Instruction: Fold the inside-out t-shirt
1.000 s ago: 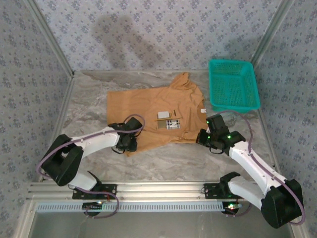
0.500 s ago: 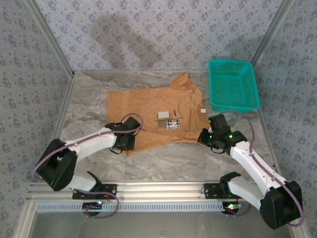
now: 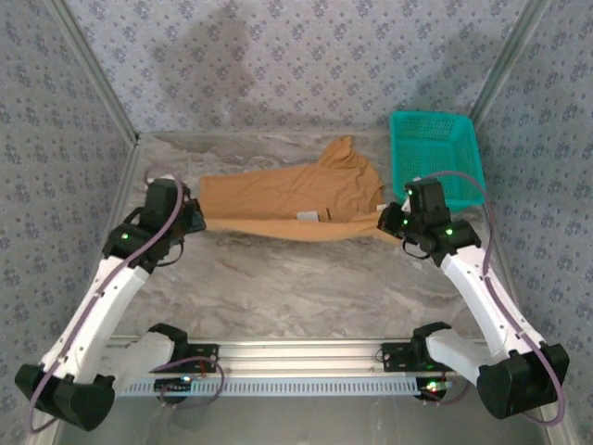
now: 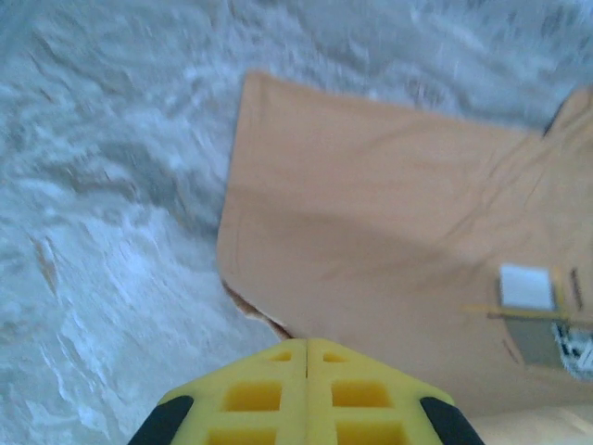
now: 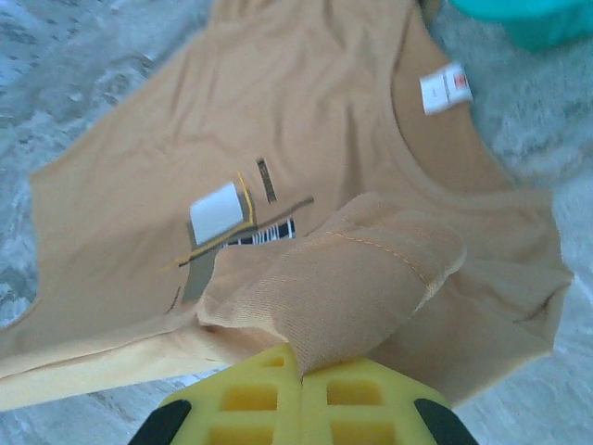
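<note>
Label (image 5: 443,90) at t-shirt (image 5: 306,111) collar, right-wrist view

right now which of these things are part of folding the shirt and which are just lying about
Part of the job:
t-shirt
left gripper, shut on the t-shirt
right gripper, shut on the t-shirt

Just lying about:
basket, at the table's far right

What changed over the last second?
The left gripper closed on the t-shirt at its near hem. Then it and the right gripper, already clamped on the hem's other end, lifted that edge and carried it away from the bases, over the shirt. The left arm swung out to its left. The shirt's far half and the teal basket stayed put.
</note>
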